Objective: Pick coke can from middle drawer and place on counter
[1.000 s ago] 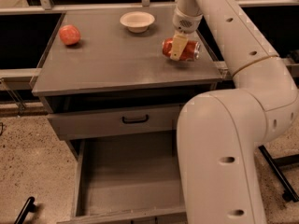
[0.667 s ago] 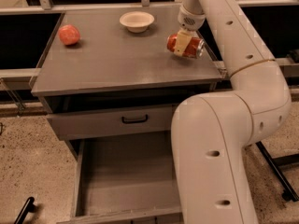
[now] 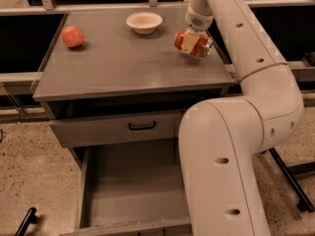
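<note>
Gripper: opening around the coke can, can tilted sideways.
Can place: over the bench, 2 o'clock side.
Middle drawer: open, 6 o'clock.
Apple: 10 o'clock.
Bowl: 12 o'clock.

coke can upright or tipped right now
Tipped: the coke can lies sideways, in the opening gripper over the counter, near its right rear corner.

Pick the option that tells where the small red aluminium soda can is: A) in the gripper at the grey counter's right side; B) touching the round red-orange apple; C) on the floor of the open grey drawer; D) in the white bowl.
A: the gripper is opening around the tilted red aluminium can at the right side of the flat grey counter.
</note>
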Motion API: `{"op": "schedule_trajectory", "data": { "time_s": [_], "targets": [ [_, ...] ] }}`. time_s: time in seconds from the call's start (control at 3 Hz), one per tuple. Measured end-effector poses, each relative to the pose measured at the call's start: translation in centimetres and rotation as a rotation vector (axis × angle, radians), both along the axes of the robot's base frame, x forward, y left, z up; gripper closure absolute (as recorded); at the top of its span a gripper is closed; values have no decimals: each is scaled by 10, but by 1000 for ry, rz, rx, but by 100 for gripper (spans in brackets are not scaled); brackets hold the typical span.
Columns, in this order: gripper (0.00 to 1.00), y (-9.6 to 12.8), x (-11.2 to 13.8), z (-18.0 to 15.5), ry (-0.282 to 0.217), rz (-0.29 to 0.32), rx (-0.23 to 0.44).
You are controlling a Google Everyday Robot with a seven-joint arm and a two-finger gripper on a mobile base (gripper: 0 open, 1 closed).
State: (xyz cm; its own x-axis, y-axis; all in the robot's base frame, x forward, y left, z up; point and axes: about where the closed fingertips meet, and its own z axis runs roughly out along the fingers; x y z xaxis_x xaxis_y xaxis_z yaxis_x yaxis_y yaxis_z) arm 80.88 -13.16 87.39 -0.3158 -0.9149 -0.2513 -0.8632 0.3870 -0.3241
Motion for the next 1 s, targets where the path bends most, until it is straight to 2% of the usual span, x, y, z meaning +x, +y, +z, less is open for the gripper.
{"op": "schedule_trajectory", "data": {
  "time_s": [0.33, 0.67, 1.0],
  "targets": [
    [5, 0, 0, 0, 0, 0, 0],
    [0, 0, 0, 0, 0, 0, 0],
    [0, 0, 0, 0, 0, 0, 0]
  ]
}}
